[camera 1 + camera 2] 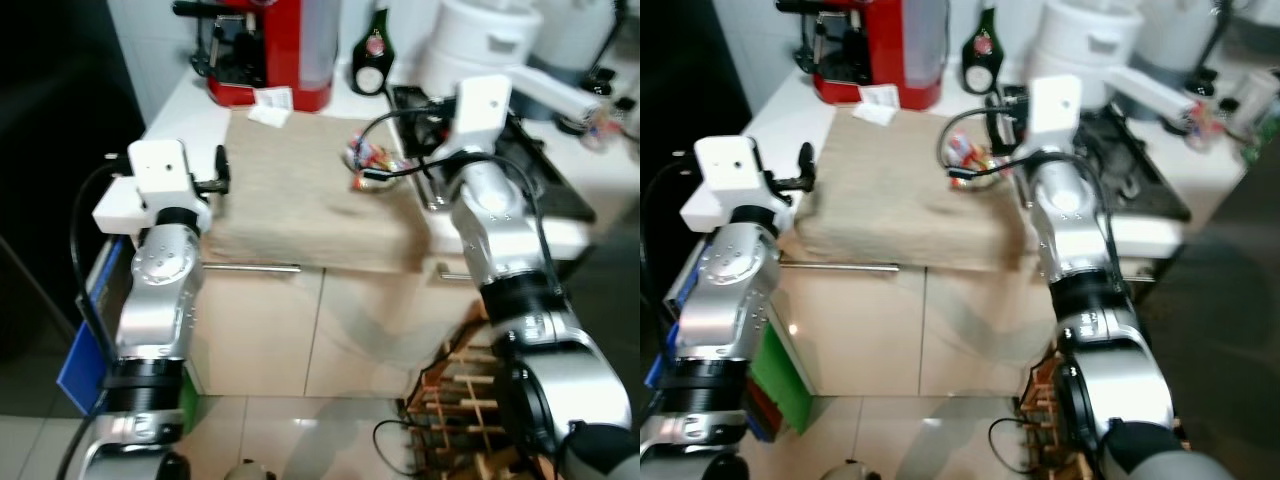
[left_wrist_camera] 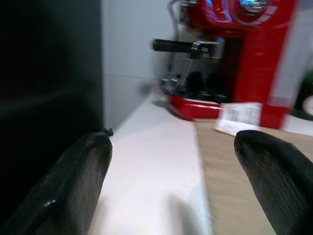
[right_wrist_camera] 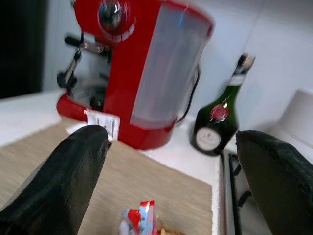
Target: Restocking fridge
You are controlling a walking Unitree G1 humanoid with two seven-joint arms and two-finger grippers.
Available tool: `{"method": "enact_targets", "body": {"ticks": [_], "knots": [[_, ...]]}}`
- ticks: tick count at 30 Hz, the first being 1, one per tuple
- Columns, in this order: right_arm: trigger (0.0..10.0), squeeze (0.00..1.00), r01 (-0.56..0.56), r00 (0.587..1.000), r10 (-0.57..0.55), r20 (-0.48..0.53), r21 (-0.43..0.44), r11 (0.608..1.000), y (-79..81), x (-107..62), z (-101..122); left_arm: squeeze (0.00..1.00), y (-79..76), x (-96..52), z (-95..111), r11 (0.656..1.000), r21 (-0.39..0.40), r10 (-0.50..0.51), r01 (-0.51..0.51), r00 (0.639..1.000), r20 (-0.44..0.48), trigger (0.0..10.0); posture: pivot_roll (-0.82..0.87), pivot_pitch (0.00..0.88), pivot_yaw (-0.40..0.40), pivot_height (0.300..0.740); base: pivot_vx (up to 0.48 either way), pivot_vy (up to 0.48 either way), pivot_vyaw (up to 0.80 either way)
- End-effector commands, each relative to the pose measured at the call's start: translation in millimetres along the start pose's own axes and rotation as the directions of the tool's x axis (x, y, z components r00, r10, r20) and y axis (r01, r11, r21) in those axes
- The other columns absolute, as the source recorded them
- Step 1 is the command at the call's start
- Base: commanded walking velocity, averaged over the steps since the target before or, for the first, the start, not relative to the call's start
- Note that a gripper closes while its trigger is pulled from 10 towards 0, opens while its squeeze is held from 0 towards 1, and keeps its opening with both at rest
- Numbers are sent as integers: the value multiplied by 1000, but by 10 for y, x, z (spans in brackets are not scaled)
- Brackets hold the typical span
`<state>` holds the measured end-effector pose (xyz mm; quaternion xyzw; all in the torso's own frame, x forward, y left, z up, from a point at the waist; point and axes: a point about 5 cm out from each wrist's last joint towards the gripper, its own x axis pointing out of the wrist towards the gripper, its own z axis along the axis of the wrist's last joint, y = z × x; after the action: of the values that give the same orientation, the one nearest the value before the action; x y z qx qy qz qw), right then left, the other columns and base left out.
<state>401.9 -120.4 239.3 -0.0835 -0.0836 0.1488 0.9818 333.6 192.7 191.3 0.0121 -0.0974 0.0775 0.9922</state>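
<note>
Nearest to us, low at the right, a wooden rack (image 1: pixel 470 400) stands on the pale tiled floor (image 1: pixel 300 430) beside the cream cabinet doors (image 1: pixel 260 330), with a blue box (image 1: pixel 80 365) tucked at the far left of the floor. Above them we see a white counter (image 1: pixel 185 105) with a beige mat (image 1: pixel 300 190) spread across it.

At the left, our left gripper (image 2: pixel 173 161) hovers over the near left corner of the mat, its two black fingers (image 2: pixel 73 181) spread wide with nothing between them. To its left is a tall dark surface (image 2: pixel 49 73), possibly the fridge, though the view is too dim for us to be sure.

At the far edge stands a red coffee machine (image 3: pixel 132 68), a small white printed slip (image 3: pixel 102 125) lying against its base; the print is too blurred for us to read. Right of it is a dark green bottle (image 3: pixel 217 125) bearing a red seal and a pale label we cannot read.

Near the right edge of the mat lies a red, white and blue snack packet (image 1: pixel 370 160). Our right gripper (image 3: pixel 171 166) hangs well above the counter, to the right of the packet, fingers (image 3: pixel 63 181) held wide apart and empty. Further right sit a black stove grate (image 1: pixel 540 170) and a white appliance (image 1: pixel 480 45).
</note>
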Motion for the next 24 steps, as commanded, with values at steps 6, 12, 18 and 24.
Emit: {"method": "enact_targets", "body": {"ticks": [6, 12, 18, 24], "knots": [[10000, 1000, 78, 962, -30, -271, 166, 983, -326, -134, -391, 0, -72, -23, -8, 999, -31, -22, 22, 1000, -16, 10000, 97, 0, -50, 740, 240, 0, 0], [10000, 0, 43, 931, 25, -363, 179, 983, -277, -181, -550, 0, -72, -14, 4, 1000, -18, -26, 26, 1000, -11, 10000, 89, 0, -45, 740, 0, 0, 0], [10000, 0, -33, 926, 114, -359, 226, 974, -292, -186, -465, 0, -104, -21, 13, 999, -6, -43, 43, 999, -4, 10000, 84, 0, -42, 740, 0, 0, 0], [10000, 0, -31, 932, 115, -343, 239, 970, -414, -183, -315, 0, -105, -37, 9, 999, -2, -43, 43, 999, -4, 10000, 86, 0, -43, 740, 0, 0, 0]]}}
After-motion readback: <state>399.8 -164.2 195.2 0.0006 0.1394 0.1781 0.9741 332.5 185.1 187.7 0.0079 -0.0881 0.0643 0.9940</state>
